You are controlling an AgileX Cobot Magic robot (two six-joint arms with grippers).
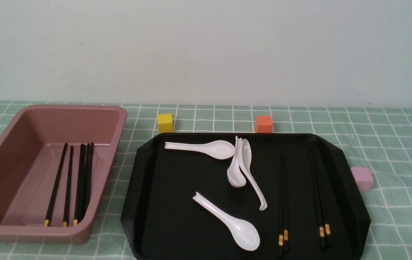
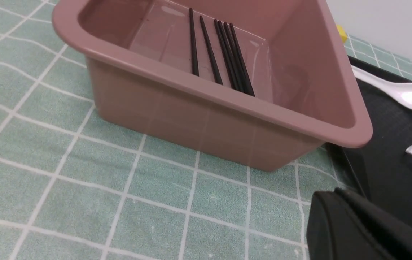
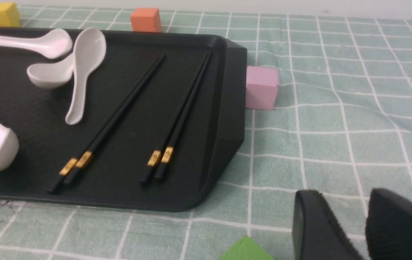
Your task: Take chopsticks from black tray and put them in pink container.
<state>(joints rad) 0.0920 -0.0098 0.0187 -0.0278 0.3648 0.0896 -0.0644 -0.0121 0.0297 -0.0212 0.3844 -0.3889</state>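
Front view: the pink container point(image 1: 47, 169) stands at the left of the desk point(image 1: 390, 137) with a set of chopsticks point(image 1: 69, 184) already lying lengthwise on its floor, gold bands toward the near wall; the black tray point(image 1: 350, 202) at centre-right carries two more pairs, one point(image 1: 283, 198) just right of the white soup spoons point(image 1: 227, 177) and one point(image 1: 321, 198) close to the right rim. Neither claw appears here. Left wrist view: the left claw point(image 2: 364, 231) shows at the picture's corner as one dark mass, no gap visible between its jaws, empty, and hovering near the container's corner and the tray edge point(image 2: 390, 151). Right wrist view: the right claw point(image 3: 361, 231) hangs over the cloth to the right of the tray with a narrow gap between its two fingers, holding nothing; a small pink cube point(image 3: 262, 86) touches the tray's right edge. Risks, as judged: black sticks on glossy black are hard to locate; paired sticks lying in contact may separate so that only one lifts; a thin stick may pivot in the grip and catch the container's rim; the nearest spoon handle may be knocked. No brand, label or legible writing is visible; the gold bands bear only an indistinct pattern.
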